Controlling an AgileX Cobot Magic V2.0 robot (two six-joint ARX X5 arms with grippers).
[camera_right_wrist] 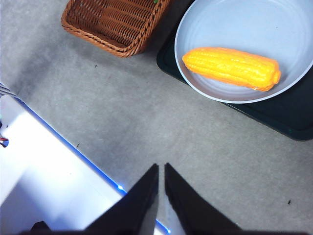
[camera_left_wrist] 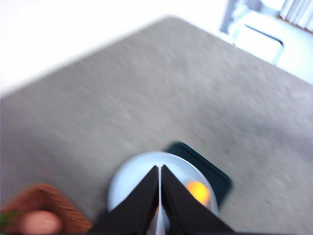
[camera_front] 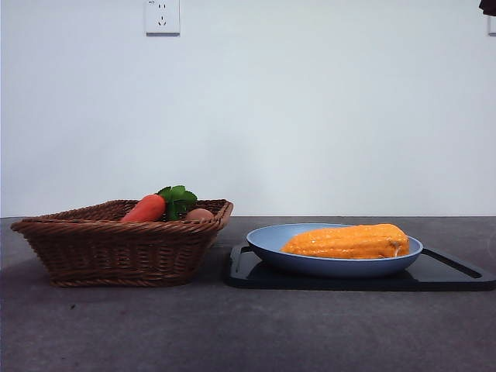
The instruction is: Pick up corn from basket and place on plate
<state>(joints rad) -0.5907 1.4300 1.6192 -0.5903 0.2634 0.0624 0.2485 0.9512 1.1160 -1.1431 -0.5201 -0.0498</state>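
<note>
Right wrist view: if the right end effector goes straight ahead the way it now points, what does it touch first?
Probably the bare grey table. Its shut tips aim at open tabletop short of the plate with the corn; the wicker basket lies off to one side. Depth is unclear.

One corn [camera_front: 347,241] lies on one light-blue plate [camera_front: 267,242], and that plate sits on one black tray [camera_front: 449,273]. At nine o'clock from the plate stands one wicker basket [camera_front: 116,249]. Inside it I count two things: one carrot [camera_front: 144,208] with a single tuft of green leaves [camera_front: 177,199], and one small round tan egg-like item [camera_front: 199,214] at three o'clock from the carrot. One wall socket [camera_front: 162,15] shows on the wall at twelve o'clock above the basket. Two end effectors in all: the left end effector [camera_left_wrist: 160,169] and the right end effector [camera_right_wrist: 161,169], each with two black jaws.
</note>
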